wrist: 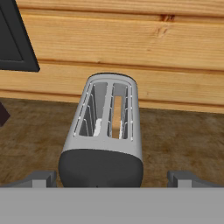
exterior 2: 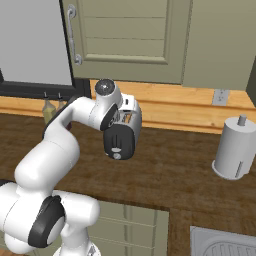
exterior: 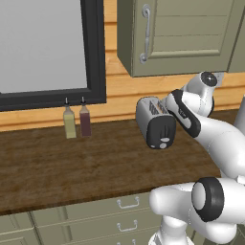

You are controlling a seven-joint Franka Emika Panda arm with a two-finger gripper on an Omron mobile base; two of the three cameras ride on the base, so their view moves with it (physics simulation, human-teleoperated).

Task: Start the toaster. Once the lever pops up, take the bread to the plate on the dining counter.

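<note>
Pincer (wrist: 112, 178) wide open, empty, straddling black end of rounded silver-grey toaster (wrist: 107, 131) on dark wood counter (exterior: 57, 162), tan bread slice (wrist: 116, 117) in right slot; lever apparently down, pop-up and move to plate left.

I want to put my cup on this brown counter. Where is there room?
The widest bare patch of the counter lies between the two bottles and the toaster, running forward to the drawer edge. Another bare stretch lies between the toaster and the paper towel roll. It is crowded right around the toaster, where the arm hangs with open jaws.
</note>
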